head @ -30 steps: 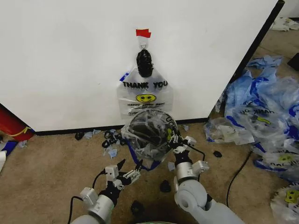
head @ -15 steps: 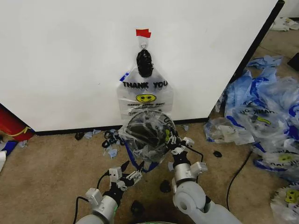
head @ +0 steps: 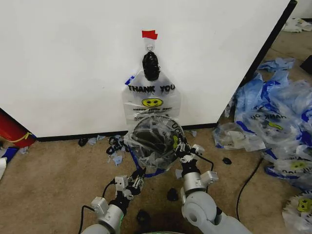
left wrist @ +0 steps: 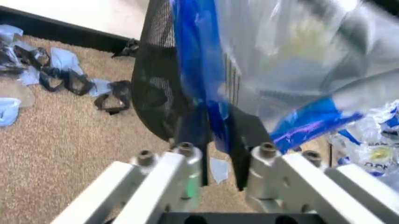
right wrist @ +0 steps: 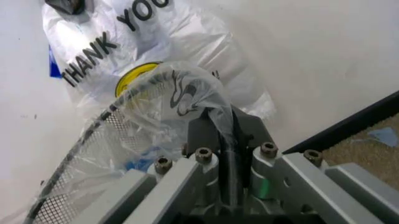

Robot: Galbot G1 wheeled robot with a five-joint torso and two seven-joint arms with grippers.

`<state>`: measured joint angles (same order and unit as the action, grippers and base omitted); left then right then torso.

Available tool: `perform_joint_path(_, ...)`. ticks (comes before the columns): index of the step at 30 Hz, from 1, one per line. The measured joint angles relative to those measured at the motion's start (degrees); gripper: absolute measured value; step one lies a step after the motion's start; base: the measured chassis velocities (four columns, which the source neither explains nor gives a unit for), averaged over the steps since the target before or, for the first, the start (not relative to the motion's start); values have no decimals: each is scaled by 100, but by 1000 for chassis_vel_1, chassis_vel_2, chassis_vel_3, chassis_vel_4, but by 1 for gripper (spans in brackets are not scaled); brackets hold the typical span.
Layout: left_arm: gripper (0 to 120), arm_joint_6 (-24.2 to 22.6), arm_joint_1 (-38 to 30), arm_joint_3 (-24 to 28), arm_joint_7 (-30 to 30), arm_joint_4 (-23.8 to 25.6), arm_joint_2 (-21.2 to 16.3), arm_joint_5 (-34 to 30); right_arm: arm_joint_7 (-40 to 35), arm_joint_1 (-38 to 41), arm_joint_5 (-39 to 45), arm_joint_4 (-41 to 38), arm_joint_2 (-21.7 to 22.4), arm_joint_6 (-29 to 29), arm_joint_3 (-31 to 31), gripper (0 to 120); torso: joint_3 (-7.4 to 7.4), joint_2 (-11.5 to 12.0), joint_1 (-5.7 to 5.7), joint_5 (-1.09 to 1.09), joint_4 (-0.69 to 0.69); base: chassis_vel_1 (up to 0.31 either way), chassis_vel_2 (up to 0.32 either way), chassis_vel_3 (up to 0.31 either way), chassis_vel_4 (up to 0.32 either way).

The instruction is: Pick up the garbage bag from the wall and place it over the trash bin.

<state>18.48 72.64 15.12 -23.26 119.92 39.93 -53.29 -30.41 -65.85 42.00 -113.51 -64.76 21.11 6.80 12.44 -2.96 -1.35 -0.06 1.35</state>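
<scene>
A garbage bag (head: 157,127) of clear plastic is draped over the black wire-mesh trash bin (head: 144,138), which is tilted on the carpet in front of the wall (head: 73,63). My right gripper (head: 179,145) is shut on the bag at the bin's right rim; its fingers (right wrist: 206,128) pinch the plastic (right wrist: 187,93). My left gripper (head: 138,175) is at the bin's lower left, nearly closed, with the bag's blue handle (left wrist: 215,119) running between its fingers (left wrist: 190,135). Another "THANK YOU" bag (head: 152,100) hangs from the hook (head: 149,46) under the red tape (head: 149,34).
A heap of similar plastic bags (head: 273,122) lies on the floor at the right. Blue scraps (head: 116,158) and black lumps (head: 172,194) litter the carpet around the bin. A black cable (head: 246,183) runs along the right. A red object (head: 12,130) sits at the far left.
My left gripper has moved down to the bin's lower rim, and its fingers have narrowed around the blue handle. The right gripper keeps its hold on the rim.
</scene>
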Motion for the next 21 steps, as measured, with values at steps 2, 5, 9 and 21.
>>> perform_joint_path(2, 5, 13, -10, 27, 0, -33, 13, 0, 16, -16, 16, -21, -1, 15, -1, 1, 0, 0, 0, 0, 0, 0, 0, 0, 0)
perform_joint_path(5, 0, 44, -32, 76, 2, -126, 45, 4, 70, -79, 37, -86, -1, 61, -6, 1, 0, 0, 0, 0, 0, 0, 0, 0, 0)
perform_joint_path(9, 0, 65, -58, 112, 10, -190, 70, 7, 105, -155, 53, -153, 9, 88, -10, 1, 0, 0, 0, 0, 0, 0, 0, 0, 0)
perform_joint_path(21, 0, 118, -225, 430, 11, -438, 232, 44, 126, -320, 76, -376, 34, 96, -71, 1, 0, 1, 0, 0, 0, 0, 0, 0, 0)
